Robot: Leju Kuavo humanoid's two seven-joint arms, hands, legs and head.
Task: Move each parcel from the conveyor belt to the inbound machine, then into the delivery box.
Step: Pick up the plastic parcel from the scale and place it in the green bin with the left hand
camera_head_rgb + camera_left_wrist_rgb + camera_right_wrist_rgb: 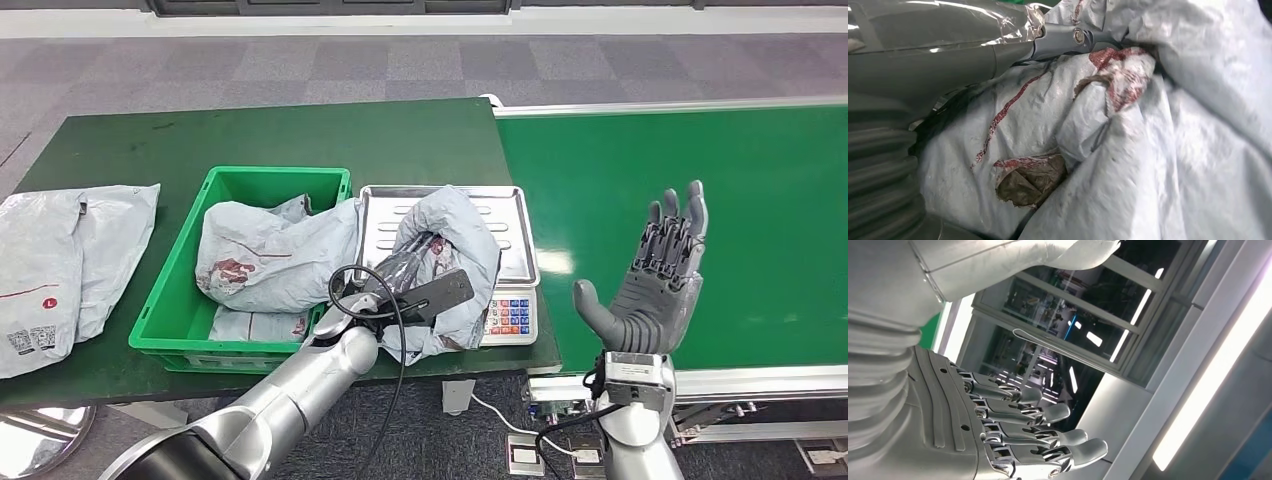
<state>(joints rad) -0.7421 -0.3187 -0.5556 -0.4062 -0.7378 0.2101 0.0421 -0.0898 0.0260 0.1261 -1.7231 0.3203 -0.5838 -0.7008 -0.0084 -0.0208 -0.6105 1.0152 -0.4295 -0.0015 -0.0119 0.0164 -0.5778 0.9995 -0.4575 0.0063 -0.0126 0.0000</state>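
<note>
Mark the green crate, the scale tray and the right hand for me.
green crate (170, 300), head view, left wall.
scale tray (512, 215), head view, bare metal at right.
right hand (655, 290), head view, open palm.

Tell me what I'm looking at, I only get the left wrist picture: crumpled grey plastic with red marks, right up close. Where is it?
Observer: It is a grey parcel that the left hand holds over the metal tray of the scale.
Operator: Anything next to that scale?
Observer: A green box stands beside it, with more grey parcels inside.
Operator: And the other hand?
Observer: The right hand is raised above the green conveyor belt, its fingers straight and apart, holding nothing.
Operator: Any parcels waiting on the belt?
Observer: None on the part the head view shows; two flat bags lie on the table beyond the box.
</note>
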